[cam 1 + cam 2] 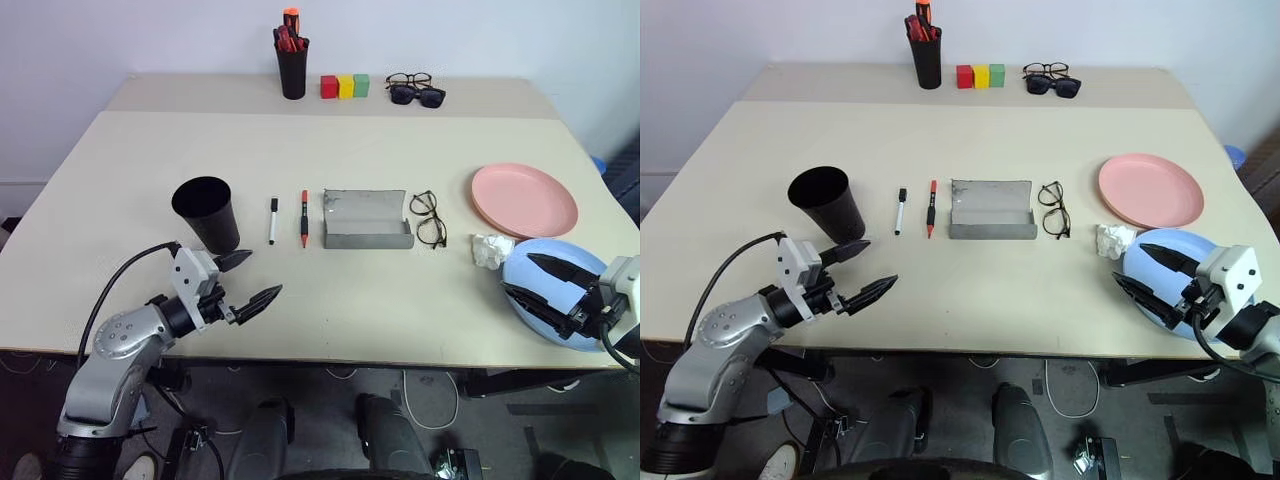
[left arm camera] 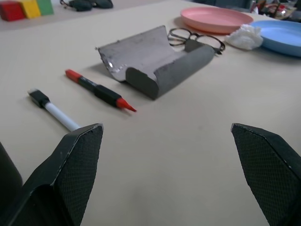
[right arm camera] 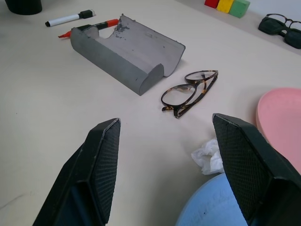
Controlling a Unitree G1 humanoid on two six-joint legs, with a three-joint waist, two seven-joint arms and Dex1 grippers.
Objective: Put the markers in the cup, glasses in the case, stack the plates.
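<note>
Markers (image 1: 288,220) untouched; end effectors (image 1: 250,279) agape, empty.

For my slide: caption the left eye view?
Open left gripper near black cup; markers, case, glasses untouched.

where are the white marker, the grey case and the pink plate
white marker (image 1: 272,220), left eye view, middle of its white barrel
grey case (image 1: 366,239), left eye view, front wall of the open shell
pink plate (image 1: 525,200), left eye view, centre of the plate

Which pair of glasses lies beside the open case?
The thin-framed clear-lens glasses, just right of the grey case; the other two pairs lie at the table's far edge.
</note>
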